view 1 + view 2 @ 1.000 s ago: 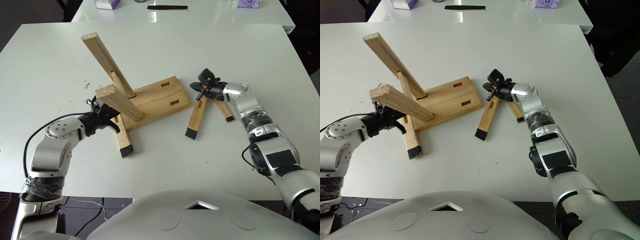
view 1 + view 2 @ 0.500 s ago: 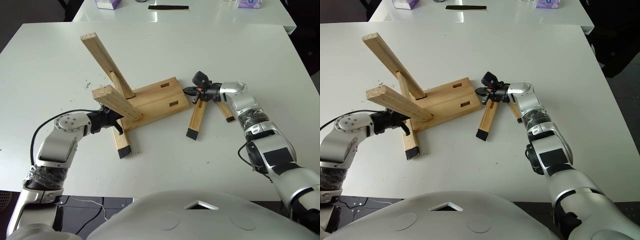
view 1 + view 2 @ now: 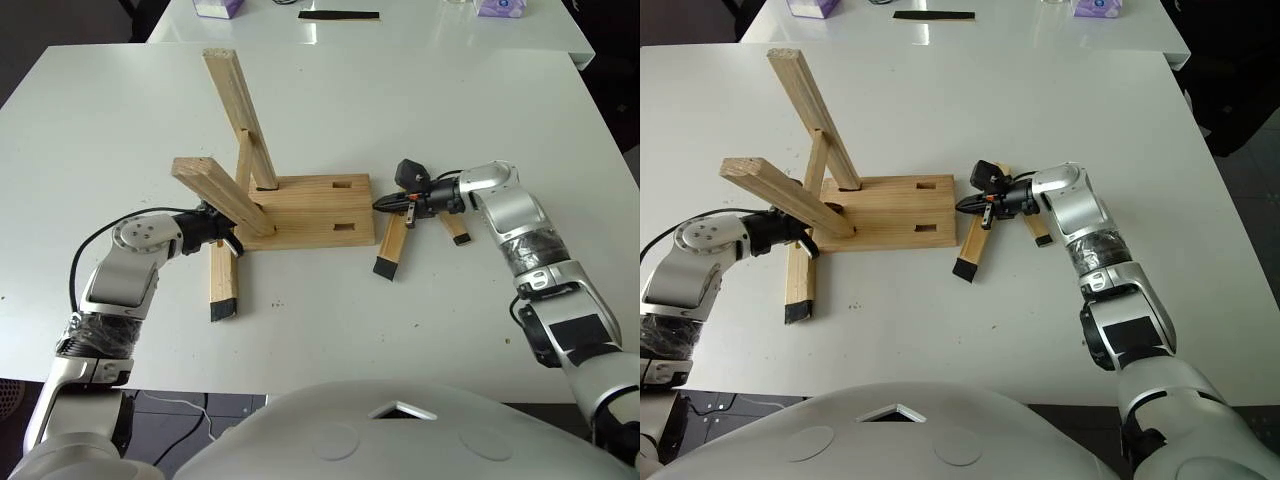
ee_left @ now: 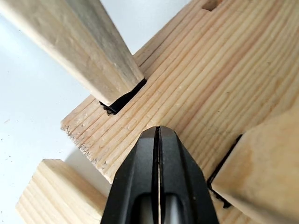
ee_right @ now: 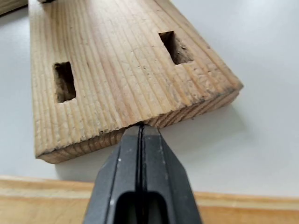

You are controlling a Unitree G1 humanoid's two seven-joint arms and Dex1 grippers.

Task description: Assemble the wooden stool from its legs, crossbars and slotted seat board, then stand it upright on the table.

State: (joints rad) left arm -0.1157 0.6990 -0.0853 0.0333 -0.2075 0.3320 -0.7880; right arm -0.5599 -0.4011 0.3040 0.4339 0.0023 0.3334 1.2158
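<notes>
Here the seat board [image 3: 312, 208] lies flat, long axis running left-right.

Your white table [image 3: 100, 120]: slotted seat board [image 3: 320, 205] flat mid-table; loose leg [image 3: 222, 283] at its left end; second leg [image 3: 392, 243], a crossbar [image 3: 455, 225] (black caps at near ends) just right.

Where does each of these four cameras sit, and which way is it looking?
Left and right eye views: on the head, looking down over both arms at the seat board; both share one scene.
Left wrist view: behind the shut left gripper, facing two fitted legs.
Right wrist view: behind the shut right gripper, facing the board's two empty slots.
</notes>
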